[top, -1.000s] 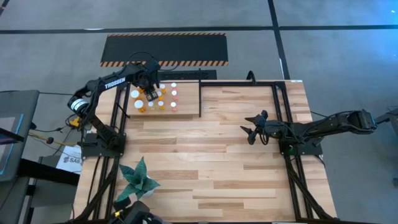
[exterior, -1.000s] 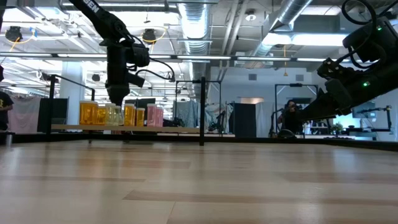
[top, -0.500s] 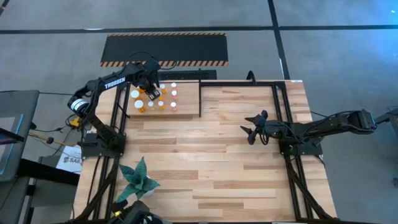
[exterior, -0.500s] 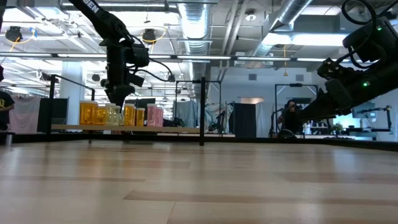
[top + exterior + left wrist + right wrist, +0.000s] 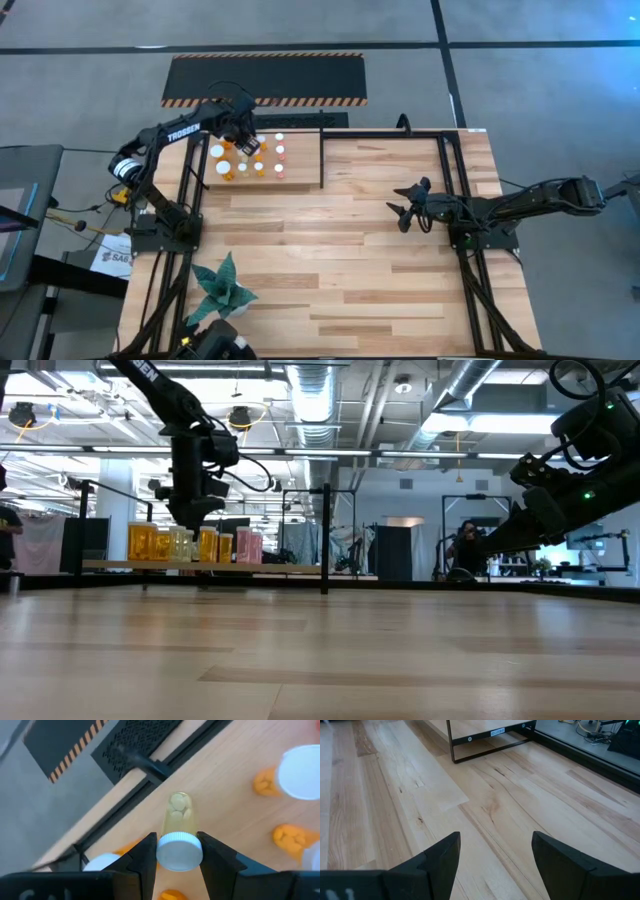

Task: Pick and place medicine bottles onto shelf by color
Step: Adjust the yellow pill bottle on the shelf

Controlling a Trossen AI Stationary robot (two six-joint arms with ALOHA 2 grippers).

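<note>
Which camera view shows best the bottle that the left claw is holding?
The left wrist view: the left claw grips the pale yellow bottle at its white cap, with pills visible inside. In the high view the arm hides it above the shelf. In the low view it cannot be told from the standing bottles.

Both arms are dark, slim and jointed. The left arm carries white lettering along one link, a white and orange band near its base, and loose black cable. The right arm shows small green lights.
</note>
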